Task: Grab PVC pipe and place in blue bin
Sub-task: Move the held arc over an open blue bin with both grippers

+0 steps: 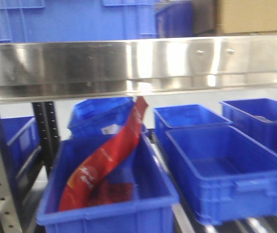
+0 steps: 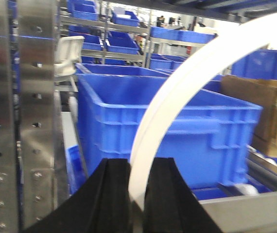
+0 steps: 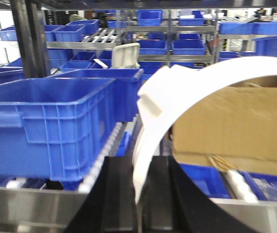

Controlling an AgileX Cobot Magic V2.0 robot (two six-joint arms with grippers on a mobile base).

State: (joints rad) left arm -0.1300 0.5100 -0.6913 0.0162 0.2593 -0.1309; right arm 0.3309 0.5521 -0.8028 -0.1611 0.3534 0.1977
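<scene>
In the left wrist view a white curved PVC pipe [image 2: 187, 82] arcs up and to the right from between black fingers. My left gripper [image 2: 137, 162] is shut on its lower end, in front of a large blue bin [image 2: 177, 126]. The right wrist view shows a white curved PVC pipe [image 3: 177, 85] with a wider collar partway up, and my right gripper [image 3: 143, 160] is shut on it. A blue bin [image 3: 46, 121] stands to its left. I cannot tell whether both hold one pipe. Neither gripper nor pipe appears in the front view.
A steel shelf rail [image 1: 138, 63] crosses the front view above rows of blue bins [image 1: 221, 165]. The near left bin holds a red bag [image 1: 104, 160]. A cardboard box [image 3: 235, 126] sits right of the right gripper, and a perforated steel upright [image 2: 12, 121] stands left of the left gripper.
</scene>
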